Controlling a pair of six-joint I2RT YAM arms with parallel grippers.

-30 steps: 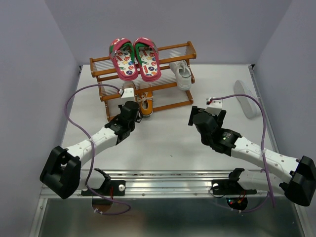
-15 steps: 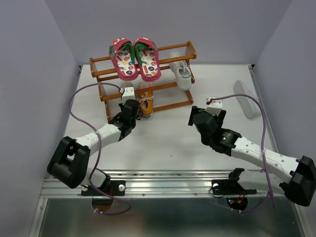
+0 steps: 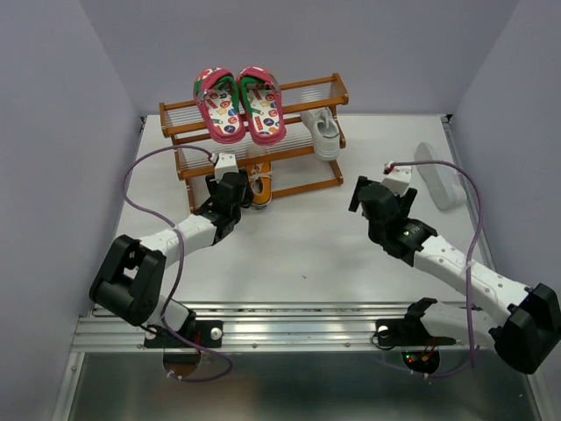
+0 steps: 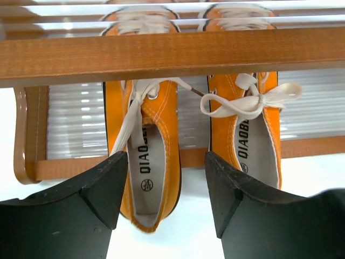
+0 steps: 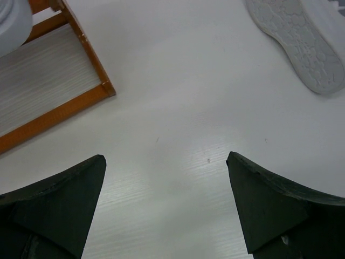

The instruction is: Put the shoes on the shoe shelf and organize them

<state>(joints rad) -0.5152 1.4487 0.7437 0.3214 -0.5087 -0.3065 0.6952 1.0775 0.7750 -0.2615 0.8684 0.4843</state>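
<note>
The shoe shelf (image 3: 302,186) stands at the back of the table. A pink pair (image 3: 238,103) lies on its top tier, with one white sneaker (image 3: 323,132) at the right end of the middle tier. Two orange sneakers sit side by side on the lower tier, heels outward: the left one (image 4: 144,162) and the right one (image 4: 249,137). My left gripper (image 3: 244,186) is open just in front of them, its fingers (image 4: 102,189) either side of the left shoe's heel without gripping. A second white sneaker (image 3: 436,174) lies on the table at the right. My right gripper (image 3: 375,195) is open over bare table.
In the right wrist view the shelf's front right corner (image 5: 89,91) is at the upper left and the loose white sneaker's sole (image 5: 299,40) at the upper right. Purple cables loop off both arms. Walls close in the table on both sides.
The left gripper pushed in towards the lower tier and opened, letting go of the left orange sneaker. The right arm swung right and further back, towards the loose white sneaker.
</note>
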